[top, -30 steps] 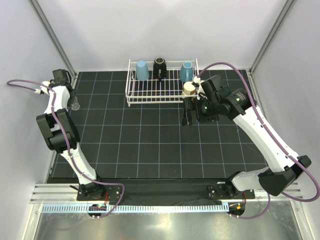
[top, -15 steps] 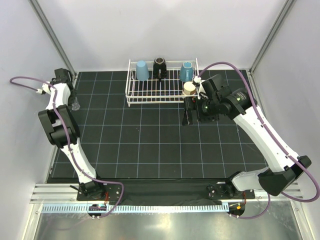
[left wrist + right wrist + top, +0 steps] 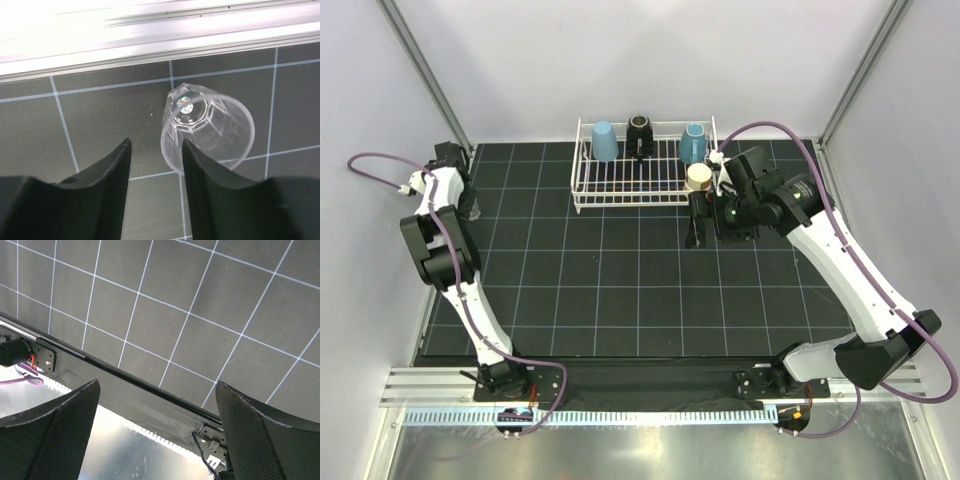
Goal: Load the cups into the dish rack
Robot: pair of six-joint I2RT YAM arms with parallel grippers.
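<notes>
Top external view: the dark gridded tabletop (image 3: 620, 290) carries the white wire dish rack (image 3: 630, 186) at its far middle. Four cups stand in the rack. The light blue tumbler (image 3: 604, 141), the black cup (image 3: 640, 134) and the teal mug (image 3: 693, 142) line its far side, and the tan cup (image 3: 698, 177) sits at its near right corner.

The right arm hangs just beside that corner. In the right wrist view the right end effector (image 3: 157, 387) is spread wide with only bare tabletop between its fingers.

The one cup outside the rack is the tiny clear glass (image 3: 472, 209), at the far left edge of the tabletop and well apart from the rack. The left arm is plainly the nearer one and reaches over that spot.

In the left wrist view the left end effector (image 3: 154, 150) holds nothing, and its gap looks narrower than the glass (image 3: 207, 131). The glass lies beyond the fingertips and off to the right, roughly in line with the right finger, its left part still overlapping the gap. It is seen almost end-on, so its long axis runs roughly toward the camera. Whether its mouth faces up or down I cannot tell.

By my reading, the grasp calls only for closing the fingers on the glass's wall.
</notes>
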